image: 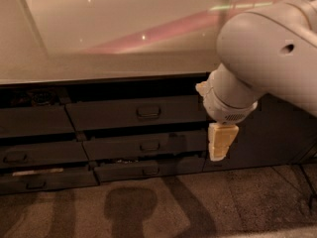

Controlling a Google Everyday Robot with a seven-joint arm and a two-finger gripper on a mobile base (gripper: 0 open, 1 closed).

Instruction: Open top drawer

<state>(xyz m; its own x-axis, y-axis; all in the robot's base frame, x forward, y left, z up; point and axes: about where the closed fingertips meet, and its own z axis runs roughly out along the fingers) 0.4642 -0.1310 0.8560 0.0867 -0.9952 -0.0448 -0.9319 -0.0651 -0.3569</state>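
The top drawer (133,112) is the widest dark grey front under the counter, with a small rectangular pull handle (148,112) at its centre. It sits nearly flush, with a dark gap above it. My gripper (219,142) hangs from the large white arm (267,58) at the right. It points down just past the drawer's right end, level with the drawer below, to the right of the handle and lower.
A pale glossy counter top (109,38) runs above. Two narrower drawers (143,146) (148,168) sit below the top one, both slightly ajar. More drawers (29,155) stack at the left. A dark cabinet door (277,133) is at the right. Speckled floor (148,207) lies in front.
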